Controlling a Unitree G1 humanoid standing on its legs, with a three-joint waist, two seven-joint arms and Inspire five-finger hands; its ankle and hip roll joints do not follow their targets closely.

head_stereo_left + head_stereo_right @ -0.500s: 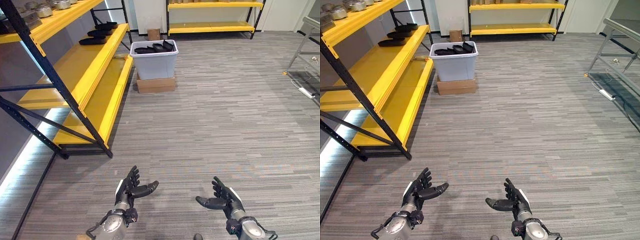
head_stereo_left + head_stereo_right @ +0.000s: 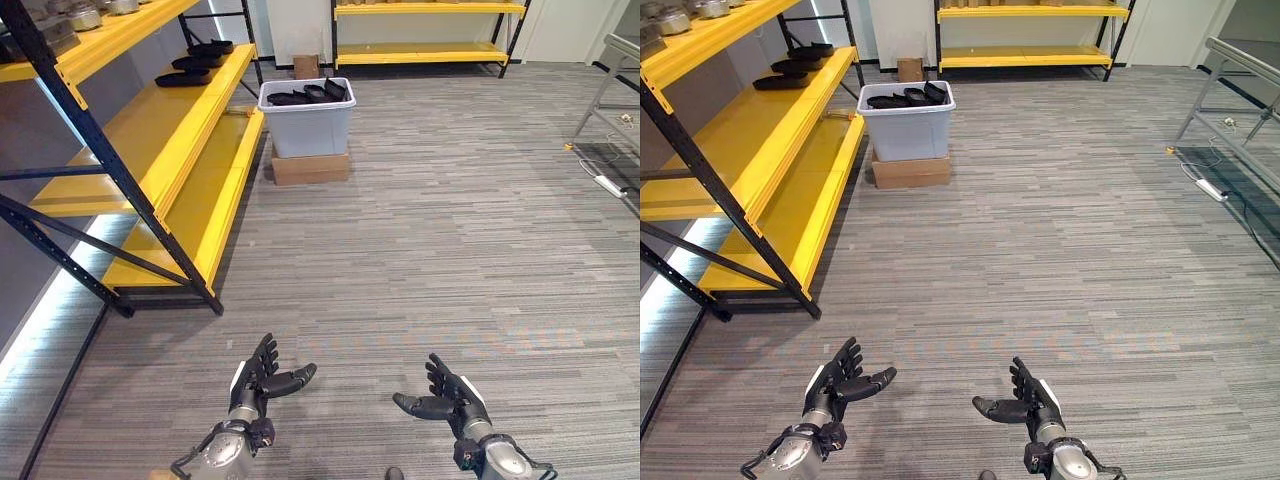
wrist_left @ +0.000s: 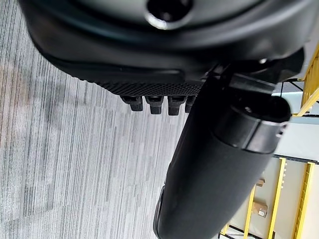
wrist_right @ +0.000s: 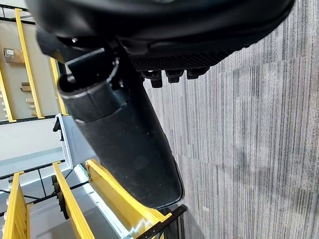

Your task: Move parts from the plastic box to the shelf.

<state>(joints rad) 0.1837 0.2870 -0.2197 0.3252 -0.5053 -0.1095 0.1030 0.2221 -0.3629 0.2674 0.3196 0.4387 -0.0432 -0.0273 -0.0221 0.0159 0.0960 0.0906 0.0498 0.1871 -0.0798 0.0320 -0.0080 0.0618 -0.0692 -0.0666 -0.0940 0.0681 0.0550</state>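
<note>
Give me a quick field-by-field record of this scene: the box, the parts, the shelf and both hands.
plastic box: grey, on a cardboard box, beside the shelf's far end
parts in box: several black pieces
shelf: yellow, on the robot's left
parts on shelf: black pieces at the far end
left hand: open, empty, above the floor
right hand: open, empty, above the floor

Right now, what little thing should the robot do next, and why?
Probably step forward toward the plastic box. Both the left hand and the right hand are open and hold nothing, and the box with its dark parts sits far ahead on a cardboard box beside the yellow shelf, seemingly well beyond reach.
</note>
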